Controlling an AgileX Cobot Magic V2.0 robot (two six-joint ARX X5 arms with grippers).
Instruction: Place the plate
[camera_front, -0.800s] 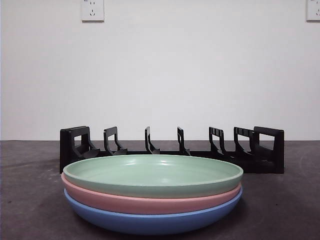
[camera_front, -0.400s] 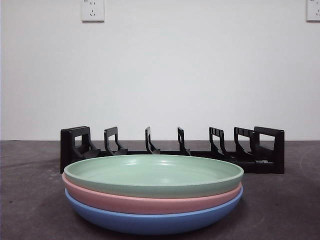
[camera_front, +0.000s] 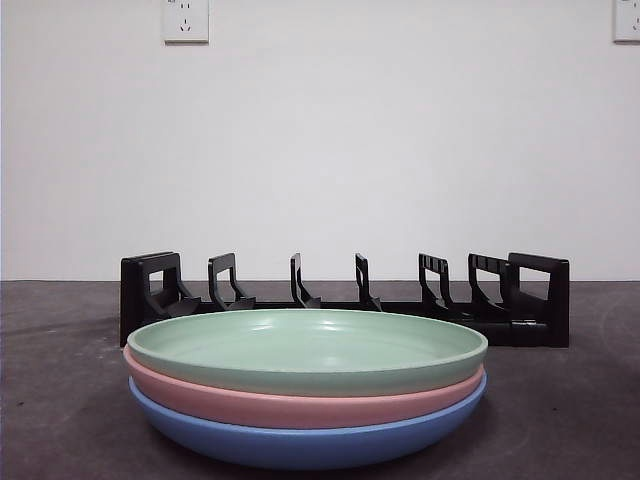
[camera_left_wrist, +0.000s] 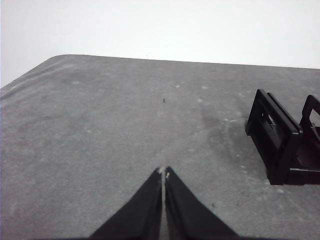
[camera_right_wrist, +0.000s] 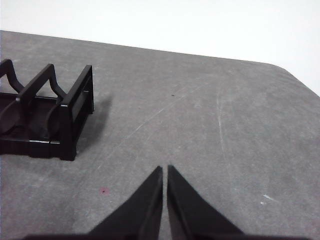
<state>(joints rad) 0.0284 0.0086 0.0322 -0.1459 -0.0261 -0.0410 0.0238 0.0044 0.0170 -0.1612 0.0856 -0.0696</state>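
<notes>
The left gripper has its two black jaws pressed together, tips meeting over bare grey table, holding nothing. The right gripper is likewise closed, with only a thin slit between its tips, and empty. Neither is near the plates.

Each wrist view catches one end of the black dish rack off to the side, well apart from the jaws; the right wrist view shows the other end. No plate appears in either wrist view.

Only the front view shows the plates: a green plate lies flat, rim up, on top of a pink plate, which sits in a blue plate. The stack rests on the table in front of the rack, whose long axis runs across the view, its upright dividers all without plates. Neither arm appears in this view. Two wall sockets sit on the white wall behind.
</notes>
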